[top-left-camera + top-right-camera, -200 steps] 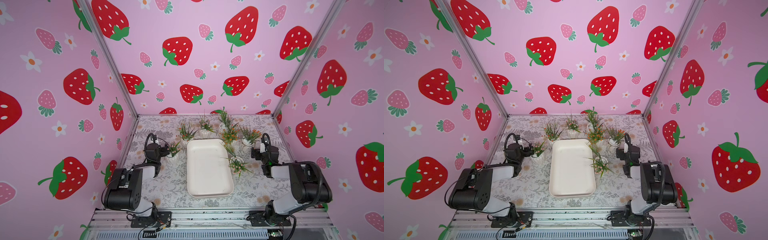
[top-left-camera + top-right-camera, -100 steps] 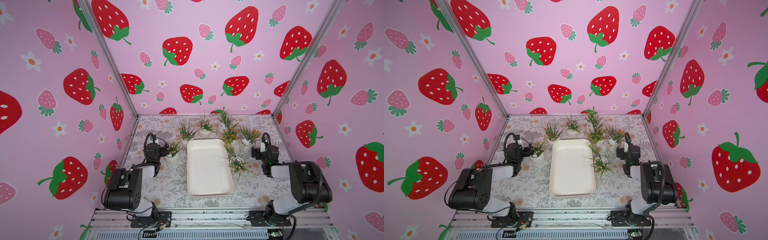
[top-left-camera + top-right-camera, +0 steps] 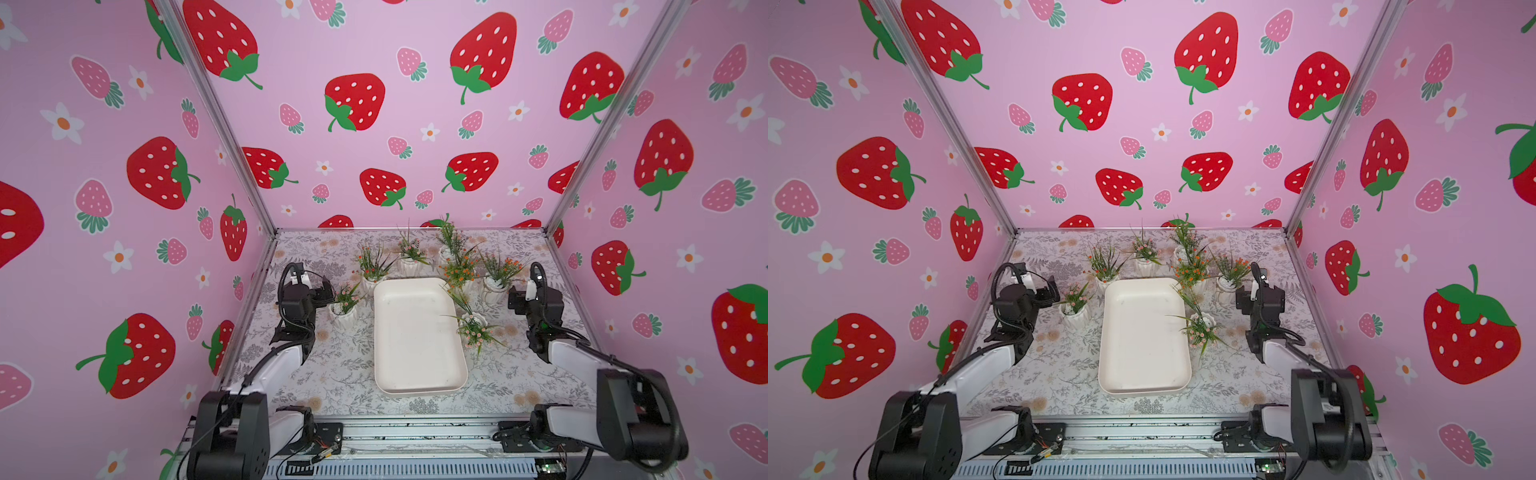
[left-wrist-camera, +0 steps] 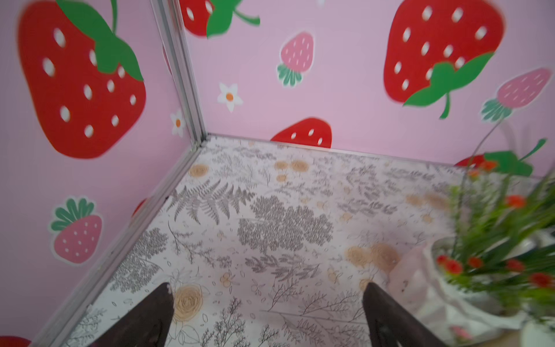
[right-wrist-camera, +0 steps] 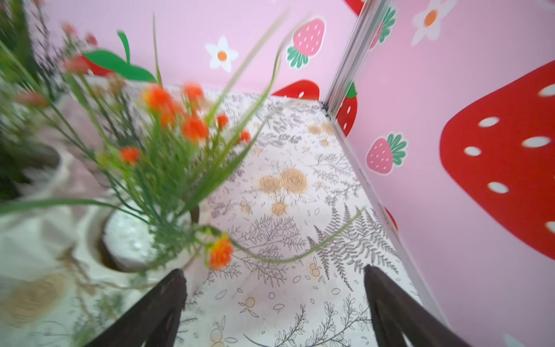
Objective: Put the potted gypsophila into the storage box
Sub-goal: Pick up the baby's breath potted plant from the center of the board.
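The storage box, a cream-white tray, lies empty mid-table. Several potted gypsophila stand around its far end and sides. My left gripper is open just left of a pink-flowered pot. In the left wrist view the gripper has only table between its fingers, with a pot beside one finger. My right gripper is open just right of an orange-flowered pot, which sits outside its fingers. Another pot stands by the box's right rim.
More pots stand behind the box: a pink one, another, a tall one and an orange one. Pink strawberry walls with metal corner posts close in three sides. Both arm bases sit at the front rail.
My left gripper has risen. My right gripper has risen too. No pot has moved.
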